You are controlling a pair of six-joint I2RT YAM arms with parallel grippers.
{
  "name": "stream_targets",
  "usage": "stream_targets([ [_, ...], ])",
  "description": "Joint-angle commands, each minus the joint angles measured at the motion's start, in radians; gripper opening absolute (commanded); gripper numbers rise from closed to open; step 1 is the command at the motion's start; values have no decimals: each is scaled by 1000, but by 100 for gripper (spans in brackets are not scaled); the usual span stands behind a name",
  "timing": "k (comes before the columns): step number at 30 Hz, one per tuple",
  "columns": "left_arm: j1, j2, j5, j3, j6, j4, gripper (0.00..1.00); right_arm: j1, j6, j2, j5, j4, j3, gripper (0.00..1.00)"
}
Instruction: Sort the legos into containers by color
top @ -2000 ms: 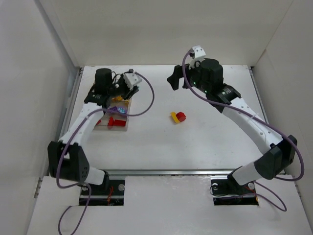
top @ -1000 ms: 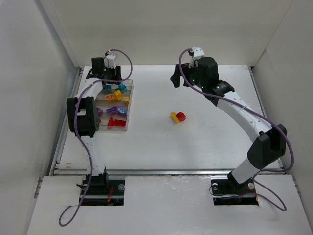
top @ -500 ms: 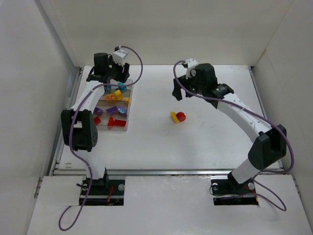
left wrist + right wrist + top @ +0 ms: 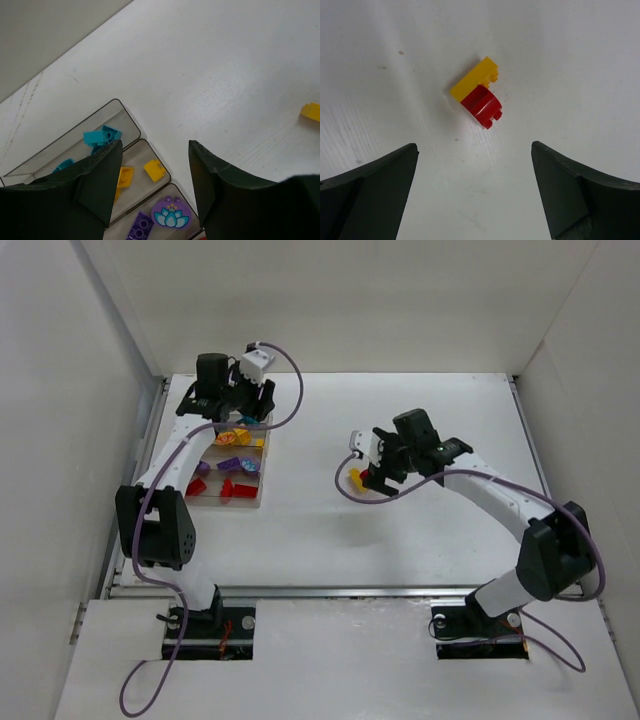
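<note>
**Yellow-and-red cluster loose mid-table**

You have one loose cluster (image 4: 477, 97), a yellow brick joined to a red one, near the middle of the white table (image 4: 300, 540). Your right gripper (image 4: 474, 146) hangs over it, jaws wide and empty. Your left gripper (image 4: 155, 150), jaws parted and empty, hangs over the containers (image 4: 129, 114) by the far left corner. There are four compartments. The legos (image 4: 102, 136) in them are at least three teal, three yellow or orange, two purple and three red. White walls (image 4: 350, 300) stand on three sides.
</note>
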Motion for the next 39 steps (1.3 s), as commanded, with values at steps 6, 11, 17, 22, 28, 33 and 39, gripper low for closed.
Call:
stream_targets([
  [6,1,-125,-36,-63,19,-1,52,4,-513,253,-27,-168,137,100],
  [11,1,-143,-74,-63,31,-12,52,4,-567,322,-27,-146,189,100],
  [17,1,-143,-84,-63,31,-12,52,4,-576,376,-63,-154,234,86],
  [22,10,-134,-84,-54,31,-12,52,24,-576,398,-83,-140,234,80],
  [28,10,-134,-84,-54,31,-12,52,33,-567,433,-92,-151,255,47],
  [33,10,-125,-50,-34,53,-35,52,56,-553,433,-92,-173,278,0],
  [39,10,-125,54,-13,211,-131,52,56,-462,335,-176,-163,297,0],
])
